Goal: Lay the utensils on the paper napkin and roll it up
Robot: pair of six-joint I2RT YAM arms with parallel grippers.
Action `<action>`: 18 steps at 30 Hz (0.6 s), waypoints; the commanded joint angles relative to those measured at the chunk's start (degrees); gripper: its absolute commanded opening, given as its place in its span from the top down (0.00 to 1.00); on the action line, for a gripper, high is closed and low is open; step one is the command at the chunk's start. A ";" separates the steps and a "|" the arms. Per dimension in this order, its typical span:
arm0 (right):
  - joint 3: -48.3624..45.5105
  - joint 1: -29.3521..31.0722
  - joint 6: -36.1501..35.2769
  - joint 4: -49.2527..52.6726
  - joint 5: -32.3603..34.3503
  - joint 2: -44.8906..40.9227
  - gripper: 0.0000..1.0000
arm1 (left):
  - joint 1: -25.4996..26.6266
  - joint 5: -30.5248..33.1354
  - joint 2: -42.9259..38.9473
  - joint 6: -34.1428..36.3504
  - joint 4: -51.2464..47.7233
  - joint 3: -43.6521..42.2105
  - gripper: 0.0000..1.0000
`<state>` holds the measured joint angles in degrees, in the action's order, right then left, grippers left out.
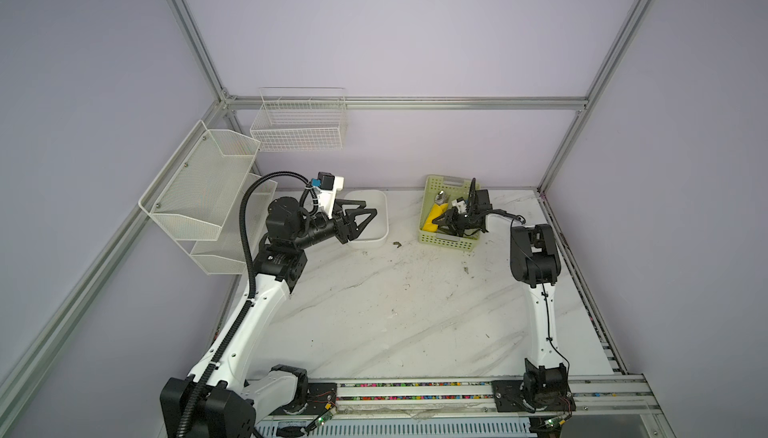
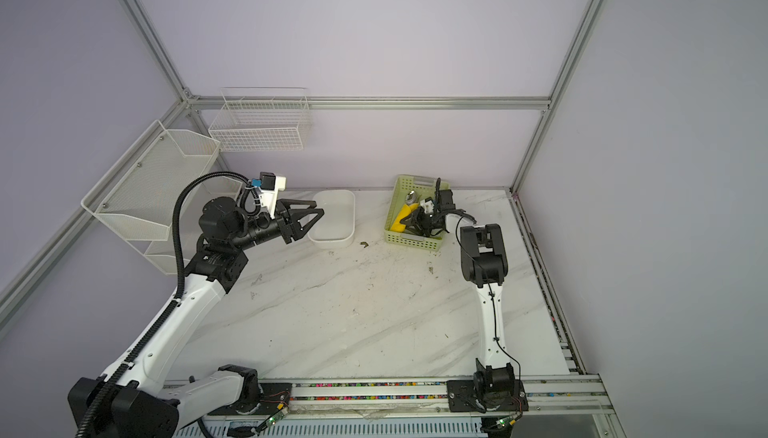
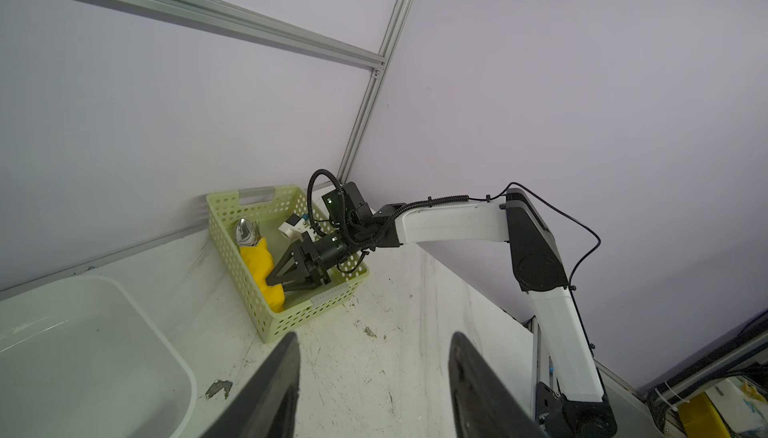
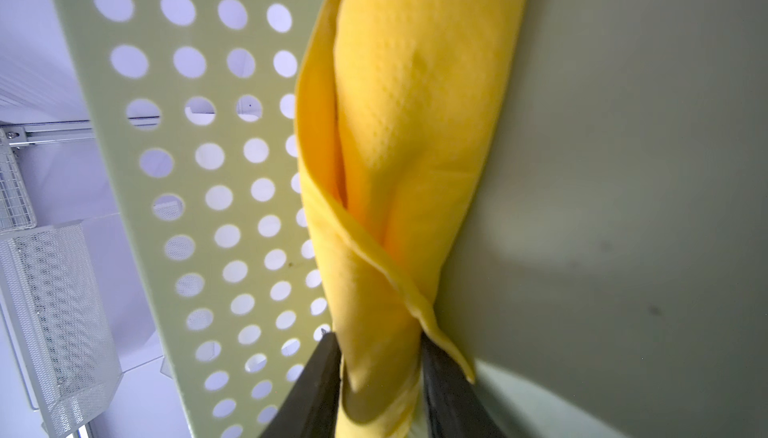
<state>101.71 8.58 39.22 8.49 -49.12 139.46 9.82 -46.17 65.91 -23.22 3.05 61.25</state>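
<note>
Right tool (image 4: 376,342) clamped on rolled, dimpled yellow paper napkin (image 4: 415,124) in green basket (image 3: 237,265), spoon (image 3: 245,232) bowl protruding; left tool (image 3: 374,338) apart.

Nothing legible is showing in any view: no text, label, brand, number or sign is reading clearly. The only candidate is a small white mark (image 1: 270,258) that is sitting on the black joint housing (image 1: 282,270) of the left arm. It is appearing in both top views but is too small and blurred to make out as letters or a logo.
</note>
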 commanded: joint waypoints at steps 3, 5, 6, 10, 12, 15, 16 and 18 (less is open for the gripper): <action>-4.12 0.06 1.70 7.69 5.74 5.56 0.60 | 0.48 4.91 3.90 -2.95 -0.08 3.57 0.47; -4.16 0.07 1.90 6.70 5.38 5.56 0.60 | 1.35 5.80 7.63 -2.68 -3.90 6.06 0.51; -3.98 0.08 1.87 6.41 5.27 5.54 0.62 | 1.86 5.55 9.50 -2.45 -4.93 7.14 0.53; -3.11 0.12 1.89 7.88 7.43 5.29 0.69 | 4.07 5.63 13.89 -2.48 -5.42 8.78 0.56; -2.72 0.05 1.88 8.90 9.10 5.25 0.70 | 5.07 6.02 14.57 -2.17 -5.16 9.05 0.55; -2.54 0.08 0.07 9.30 8.08 5.83 0.79 | 5.66 5.37 18.37 -2.68 -4.68 9.58 0.55; -2.12 0.10 -1.15 10.37 8.16 6.06 0.81 | 5.71 4.99 19.03 -2.94 -4.40 9.67 0.55; -1.52 0.17 -3.17 11.14 8.31 6.19 0.83 | 5.86 3.68 20.50 -3.69 -3.89 10.10 0.55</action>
<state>102.19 8.67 38.83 9.50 -46.81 139.63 15.53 -40.84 85.60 -25.54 -2.72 63.92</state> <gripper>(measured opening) 0.179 0.452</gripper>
